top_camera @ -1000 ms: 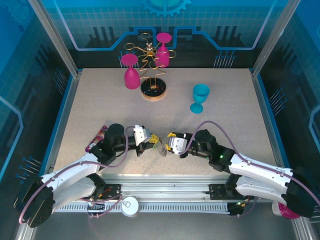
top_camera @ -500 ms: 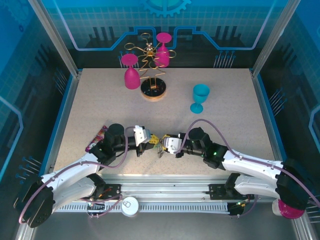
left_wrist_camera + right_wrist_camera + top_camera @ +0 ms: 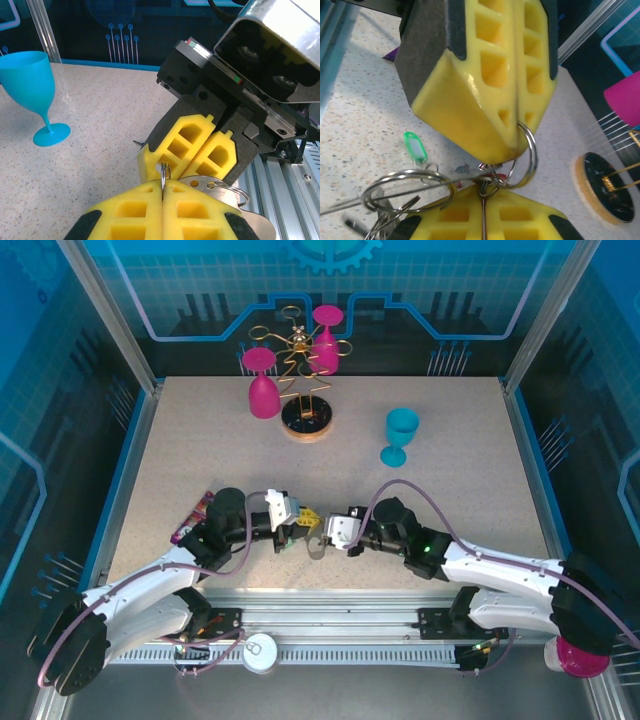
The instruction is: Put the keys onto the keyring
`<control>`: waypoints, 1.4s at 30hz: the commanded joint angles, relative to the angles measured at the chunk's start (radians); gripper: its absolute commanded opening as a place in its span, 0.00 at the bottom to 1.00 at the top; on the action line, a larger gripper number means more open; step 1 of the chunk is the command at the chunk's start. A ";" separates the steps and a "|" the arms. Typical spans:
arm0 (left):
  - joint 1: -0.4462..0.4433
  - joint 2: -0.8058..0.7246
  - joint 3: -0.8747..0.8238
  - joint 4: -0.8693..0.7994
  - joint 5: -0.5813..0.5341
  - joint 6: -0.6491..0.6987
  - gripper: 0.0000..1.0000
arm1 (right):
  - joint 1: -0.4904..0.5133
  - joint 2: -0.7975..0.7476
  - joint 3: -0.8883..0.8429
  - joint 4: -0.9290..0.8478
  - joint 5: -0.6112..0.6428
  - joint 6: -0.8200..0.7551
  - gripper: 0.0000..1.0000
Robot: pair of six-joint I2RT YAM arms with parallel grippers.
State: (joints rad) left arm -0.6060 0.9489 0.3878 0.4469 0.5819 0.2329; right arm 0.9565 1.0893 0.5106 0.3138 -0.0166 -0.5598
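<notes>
Your two arms meet nose to nose over the near middle of the worktop (image 3: 450, 470), and the keyring (image 3: 318, 545) hangs in the small gap between them.

Your left gripper (image 3: 298, 525) has its yellow fingers (image 3: 135, 212) pressed shut. One thin small ring (image 3: 163, 172) of the keyring is pinched in the seam. In the right wrist view that ring sticks out from the tips of those fingers as a round loop.

Your right gripper (image 3: 328, 533) is closed too, its fingers (image 3: 445, 217) flat against each other. Small rings bunch up right at their tips, but you cannot tell which of them is actually clamped.

A larger grey loop (image 3: 407, 182) of the keyring hangs to the side of the fingertips, with a flat metal plate, seen edge-on, across it. The green tag (image 3: 415, 147) shows just beyond it, over the speckled surface. A small red piece (image 3: 497, 176) sits among the rings; it is too blurred to call it a key with certainty.

A purple packet (image 3: 195, 515) lies beside your left arm. The blue cup (image 3: 401, 435) stands well apart at the far right. A wire stand (image 3: 305, 420) with pink cups (image 3: 263, 383) stands at the back.
</notes>
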 commanded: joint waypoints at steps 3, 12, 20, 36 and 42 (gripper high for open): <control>0.004 -0.001 0.004 0.066 -0.011 -0.082 0.00 | 0.023 -0.043 0.012 0.019 0.028 -0.037 0.07; 0.004 0.045 0.005 0.173 -0.010 -0.227 0.00 | 0.069 0.071 0.059 0.087 0.024 -0.076 0.05; 0.008 0.053 -0.031 0.285 -0.036 -0.343 0.00 | 0.058 0.036 0.014 0.148 0.053 -0.041 0.14; 0.059 0.083 -0.047 0.371 0.102 -0.368 0.00 | -0.074 -0.227 -0.080 0.020 -0.039 0.150 0.30; 0.068 0.104 -0.047 0.416 0.134 -0.400 0.00 | -0.078 -0.136 -0.058 0.103 -0.063 0.205 0.33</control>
State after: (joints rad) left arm -0.5472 1.0473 0.3439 0.7784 0.6640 -0.1371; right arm 0.8886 0.9222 0.4412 0.3458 -0.0418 -0.4114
